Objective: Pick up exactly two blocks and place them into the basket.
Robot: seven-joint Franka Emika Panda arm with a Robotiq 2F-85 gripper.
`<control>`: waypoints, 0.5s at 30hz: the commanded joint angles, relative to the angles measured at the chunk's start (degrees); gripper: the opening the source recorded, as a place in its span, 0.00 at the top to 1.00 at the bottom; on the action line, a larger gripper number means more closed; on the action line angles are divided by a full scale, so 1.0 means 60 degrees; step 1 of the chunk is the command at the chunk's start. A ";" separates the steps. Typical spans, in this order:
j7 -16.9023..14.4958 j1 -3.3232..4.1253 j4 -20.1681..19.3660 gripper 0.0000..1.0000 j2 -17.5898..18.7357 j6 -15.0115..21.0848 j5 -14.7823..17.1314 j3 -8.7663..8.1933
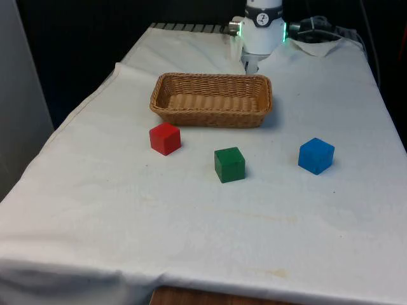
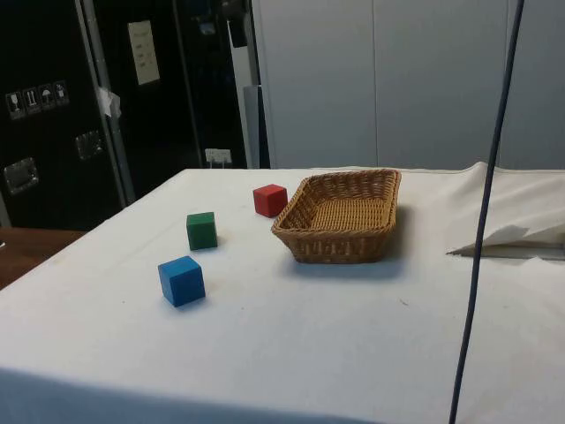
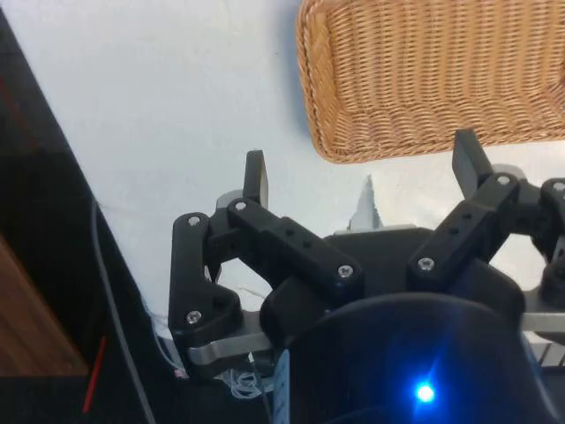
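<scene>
Presently, red block (image 1: 165, 138), green block (image 1: 229, 164) and blue block (image 1: 316, 155) stood beside the basket (image 1: 212, 99); gripper (image 3: 364, 168) jaws apart, holding nothing.

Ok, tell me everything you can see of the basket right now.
The basket is a shallow rectangular tray of tan woven wicker with rounded corners, a thicker braided rim and outward-sloping walls. It sits upright and flat on the white cloth, towards the table's far end, and holds nothing. The red block lies closest to it, near one corner, apart from the wall; the green block and blue block sit further off. The gripper hangs open above the cloth beside its rim, touching nothing.
</scene>
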 commanded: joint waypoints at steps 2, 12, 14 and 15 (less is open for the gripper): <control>0.0057 -0.0010 0.0000 0.00 0.0000 0.0038 -0.0143 -0.0029; 0.0315 -0.0019 -0.0095 0.00 -0.0010 0.0430 -0.0334 -0.0134; 0.0363 -0.0019 -0.0153 0.00 0.0000 0.0592 -0.0353 -0.0153; 0.0363 -0.0029 -0.0191 0.00 0.0010 0.0688 -0.0353 -0.0162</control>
